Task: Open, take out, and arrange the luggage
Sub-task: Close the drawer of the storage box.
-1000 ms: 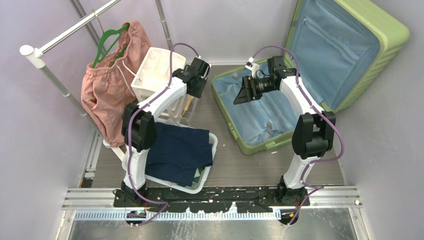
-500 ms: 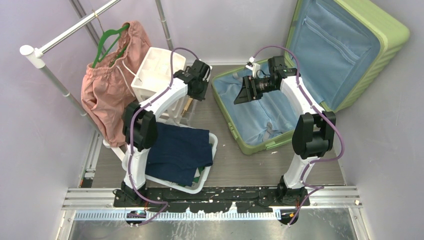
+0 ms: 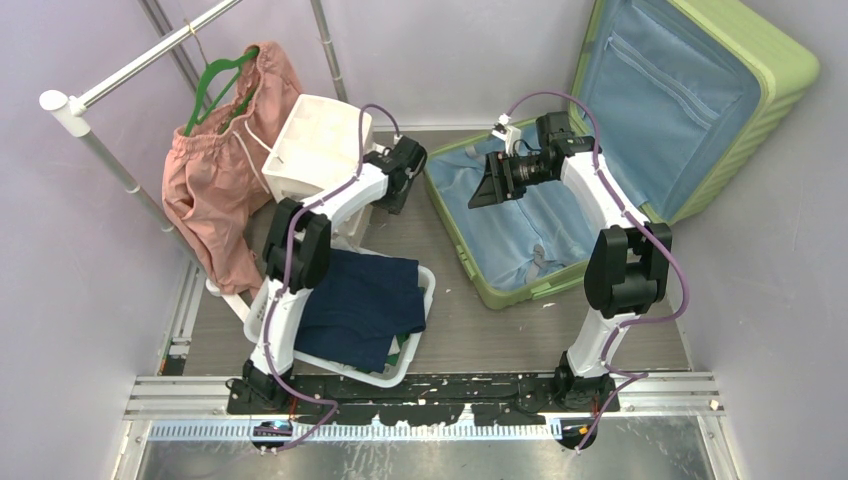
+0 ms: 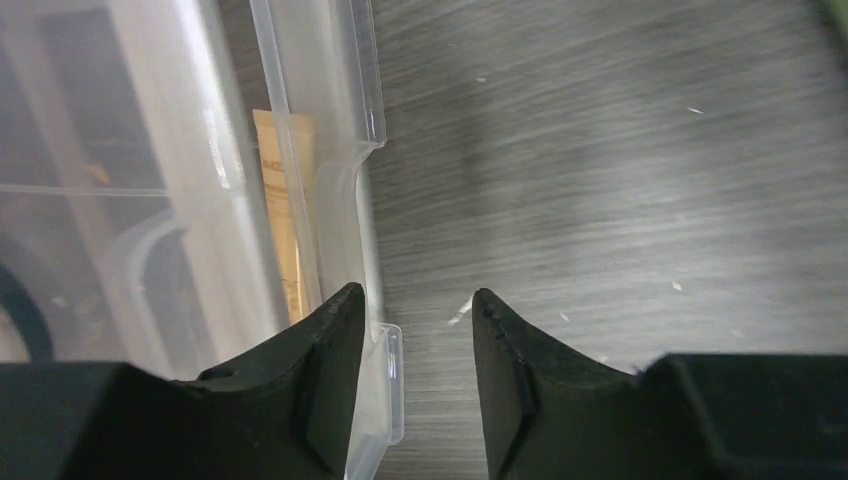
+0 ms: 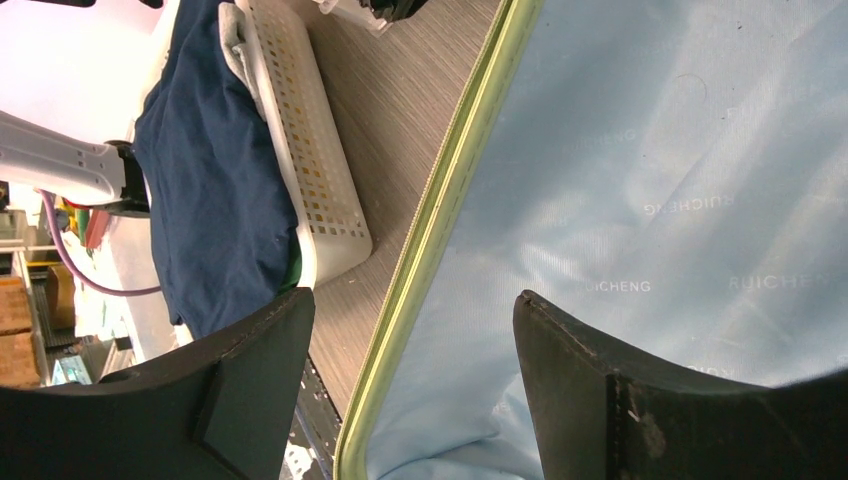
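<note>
The light-green suitcase point(image 3: 700, 110) lies open at the back right, its lid leaning on the wall and its blue lining point(image 3: 530, 215) bare. Its green rim point(image 5: 440, 220) and lining point(image 5: 680, 180) also show in the right wrist view. My right gripper point(image 3: 483, 186) hangs open and empty over the suitcase's lower half; in the wrist view it point(image 5: 415, 345) straddles the rim. My left gripper point(image 3: 392, 198) is open beside the white drawer unit point(image 3: 315, 150); in its wrist view it point(image 4: 418, 330) stands over the edge of a clear plastic drawer point(image 4: 330, 160) without clasping it.
A white perforated basket point(image 3: 405, 360) with dark blue clothes point(image 3: 355, 305) sits at the front left; the basket also shows in the right wrist view point(image 5: 300, 150). Pink shorts point(image 3: 215, 180) hang on a green hanger point(image 3: 215, 80) from a rail point(image 3: 130, 70). Grey floor point(image 4: 620, 180) lies between drawers and suitcase.
My left arm has moved lower, away from the top of the drawer unit toward the floor beside it. The right arm has not moved.
</note>
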You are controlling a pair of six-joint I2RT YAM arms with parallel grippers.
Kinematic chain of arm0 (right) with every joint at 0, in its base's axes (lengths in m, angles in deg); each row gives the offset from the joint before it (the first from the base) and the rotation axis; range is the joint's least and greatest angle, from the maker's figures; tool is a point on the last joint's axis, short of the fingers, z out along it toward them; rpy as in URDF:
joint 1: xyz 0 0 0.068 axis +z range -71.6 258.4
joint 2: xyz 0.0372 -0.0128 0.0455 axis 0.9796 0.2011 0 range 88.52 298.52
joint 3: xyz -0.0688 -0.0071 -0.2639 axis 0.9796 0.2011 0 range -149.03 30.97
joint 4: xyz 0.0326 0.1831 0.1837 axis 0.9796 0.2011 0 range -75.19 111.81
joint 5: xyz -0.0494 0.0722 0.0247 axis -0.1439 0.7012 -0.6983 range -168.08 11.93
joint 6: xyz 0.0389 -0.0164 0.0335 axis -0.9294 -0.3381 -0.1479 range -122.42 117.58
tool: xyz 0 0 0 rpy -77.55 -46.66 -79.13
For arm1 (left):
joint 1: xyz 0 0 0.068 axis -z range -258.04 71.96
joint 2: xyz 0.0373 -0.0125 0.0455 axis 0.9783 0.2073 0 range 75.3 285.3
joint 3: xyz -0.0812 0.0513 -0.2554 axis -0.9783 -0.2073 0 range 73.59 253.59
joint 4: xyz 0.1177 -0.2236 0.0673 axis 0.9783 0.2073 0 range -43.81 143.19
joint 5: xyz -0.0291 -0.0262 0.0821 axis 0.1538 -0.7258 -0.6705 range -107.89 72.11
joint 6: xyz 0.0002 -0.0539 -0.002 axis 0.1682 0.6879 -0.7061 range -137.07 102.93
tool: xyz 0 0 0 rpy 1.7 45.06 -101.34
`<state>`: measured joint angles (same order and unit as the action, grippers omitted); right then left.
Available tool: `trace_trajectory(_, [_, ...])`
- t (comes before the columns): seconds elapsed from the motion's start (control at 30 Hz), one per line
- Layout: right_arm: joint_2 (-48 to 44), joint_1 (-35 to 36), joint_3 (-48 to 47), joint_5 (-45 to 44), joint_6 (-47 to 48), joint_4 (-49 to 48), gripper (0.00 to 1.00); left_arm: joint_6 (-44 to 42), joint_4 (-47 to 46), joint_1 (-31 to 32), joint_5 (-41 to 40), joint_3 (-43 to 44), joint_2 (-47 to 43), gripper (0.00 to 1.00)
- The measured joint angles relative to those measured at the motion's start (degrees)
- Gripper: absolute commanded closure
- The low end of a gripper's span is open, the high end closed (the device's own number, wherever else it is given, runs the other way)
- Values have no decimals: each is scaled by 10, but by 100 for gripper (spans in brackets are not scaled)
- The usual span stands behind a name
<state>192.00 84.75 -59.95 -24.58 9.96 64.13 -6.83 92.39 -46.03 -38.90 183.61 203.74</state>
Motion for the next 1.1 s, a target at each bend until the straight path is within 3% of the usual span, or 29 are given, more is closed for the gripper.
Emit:
trace_trajectory(0.13, [0,-1,0,-1,0,0,22,-19,3,-8,-35,9,8,51])
trace_trajectory(0.33, [-1,-3,0,-5,10,4,22,-35,21,-13,-25,49,7,53])
trace_trajectory(0.5, [-3,-5,-27,-24,55,57,21,-36,30,-13,42,44,-31,53])
trace_trajectory(0.63, [-4,-9,-89,-63,105,111,18,-34,28,-13,118,19,-115,49])
trace_trajectory(0.73, [-7,-19,-143,-105,134,141,7,-25,8,-17,189,-1,-198,34])
trace_trajectory(0.83, [-9,-48,-204,-143,148,160,0,10,-45,-29,276,-29,-283,2])
trace_trajectory(0.97, [-18,-110,-273,-161,139,163,0,99,-149,-84,378,-87,-387,0])
trace_trajectory(1.1, [-50,-178,-302,-163,61,124,0,199,-222,-168,454,-105,-442,0])
